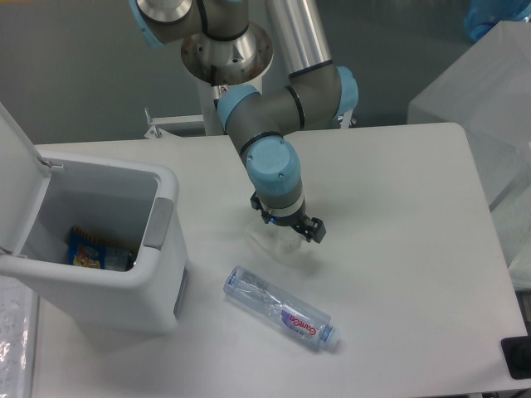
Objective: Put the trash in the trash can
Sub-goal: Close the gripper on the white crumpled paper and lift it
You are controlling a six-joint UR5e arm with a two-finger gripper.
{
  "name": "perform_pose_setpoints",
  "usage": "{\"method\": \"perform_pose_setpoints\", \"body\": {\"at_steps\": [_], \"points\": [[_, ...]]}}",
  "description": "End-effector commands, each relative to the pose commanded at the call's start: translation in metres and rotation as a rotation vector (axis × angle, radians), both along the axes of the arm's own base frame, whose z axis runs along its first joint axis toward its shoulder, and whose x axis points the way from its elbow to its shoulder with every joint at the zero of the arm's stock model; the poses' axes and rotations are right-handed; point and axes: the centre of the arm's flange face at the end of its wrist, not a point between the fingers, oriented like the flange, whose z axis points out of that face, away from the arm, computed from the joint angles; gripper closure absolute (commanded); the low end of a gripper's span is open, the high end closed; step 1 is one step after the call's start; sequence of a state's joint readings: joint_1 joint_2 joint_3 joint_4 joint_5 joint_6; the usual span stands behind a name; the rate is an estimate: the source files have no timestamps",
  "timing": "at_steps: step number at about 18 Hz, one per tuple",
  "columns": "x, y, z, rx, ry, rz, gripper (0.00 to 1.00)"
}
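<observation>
- The white tabletop (398,207) fills most of the view, its far corner rounded, under even light with soft shadows.
- Behind it stands a plain grey wall; a frosted translucent box (481,99) sits at the right edge, and a small dark object (516,356) shows at the lower right corner.
- The trash can (108,249) stands on the left of the tabletop, its lid (17,182) tipped open, grey panel facing the arm; a blue-and-yellow packet (95,250) lies inside.
- The plastic wrapper (278,246) lies near the middle of the tabletop, faint against the white surface.
- The gripper (289,225) hangs directly over the wrapper, pointing down; its jaws stand spread, and whether they touch the wrapper I cannot tell.
- The clear bottle (280,308) lies on its side nearer the camera, blue cap pointing right, apart from both wrapper and trash can.
</observation>
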State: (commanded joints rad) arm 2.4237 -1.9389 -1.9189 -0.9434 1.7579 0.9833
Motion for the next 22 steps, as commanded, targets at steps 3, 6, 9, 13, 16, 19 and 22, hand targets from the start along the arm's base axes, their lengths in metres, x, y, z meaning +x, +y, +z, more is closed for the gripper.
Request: {"method": "perform_pose_setpoints", "body": {"at_steps": [3,6,9,13,16,19,22], "points": [[0.001,-0.001,0.002,-0.002,-0.003,-0.001,0.71],[-0.002,0.001,0.007,0.005,0.006,0.002,1.0],[-0.008,0.003,0.015,0.021,0.007,0.006,1.0],[-0.013,0.006,0.023,0.038,0.018,0.007,1.0],[-0.016,0.014,0.04,0.108,0.009,0.013,1.0],[-0.025,0.033,0.07,0.255,-0.025,0.029,1.0],[-0.03,0.05,0.098,0.378,-0.052,0.103,1.0]]}}
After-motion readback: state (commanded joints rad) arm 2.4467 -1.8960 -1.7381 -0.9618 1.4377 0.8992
